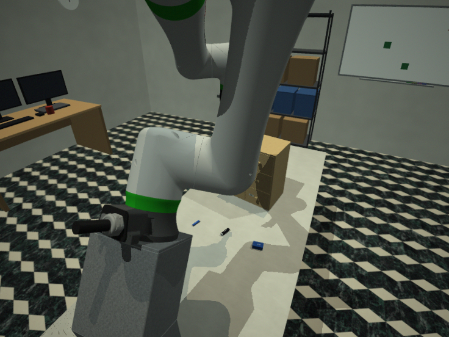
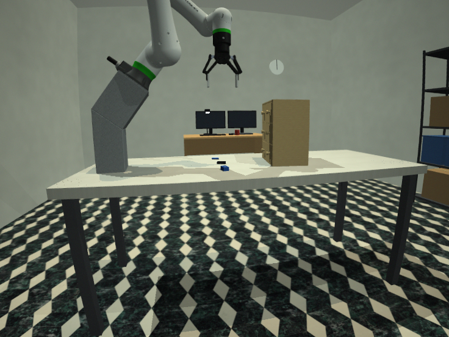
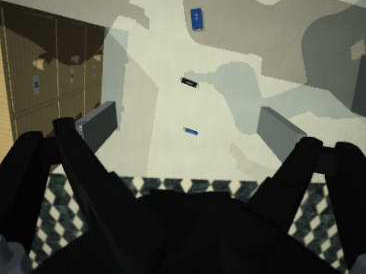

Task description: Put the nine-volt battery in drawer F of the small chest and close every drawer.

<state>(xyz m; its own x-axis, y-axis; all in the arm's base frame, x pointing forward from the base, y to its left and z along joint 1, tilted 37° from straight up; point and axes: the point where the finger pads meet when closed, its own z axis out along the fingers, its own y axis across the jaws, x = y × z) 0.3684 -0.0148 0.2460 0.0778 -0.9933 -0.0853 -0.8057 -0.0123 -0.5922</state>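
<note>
The nine-volt battery is the blue block [image 1: 257, 245] [image 2: 224, 168] [image 3: 197, 19], lying on the table in front of the chest. The small wooden chest [image 1: 279, 171] [image 2: 290, 132] [image 3: 30, 70] stands upright with its knobbed drawer fronts toward the arm's base side. Its drawers look pushed in. The labels are too small to read, so I cannot tell which drawer is F. My gripper [image 2: 222, 86] [image 3: 187, 117] is open and empty, pointing straight down, high above the table and in front of the chest. The arm hides it in the top view.
A black cylindrical cell [image 1: 224, 231] [image 2: 221, 162] [image 3: 189, 82] and a smaller blue cell [image 1: 196, 223] [image 2: 215, 158] [image 3: 190, 131] lie on the table [image 2: 157, 187] in a loose row with the blue block. The arm's grey pedestal [image 1: 123, 284] [image 2: 110, 138] stands at the table's other end.
</note>
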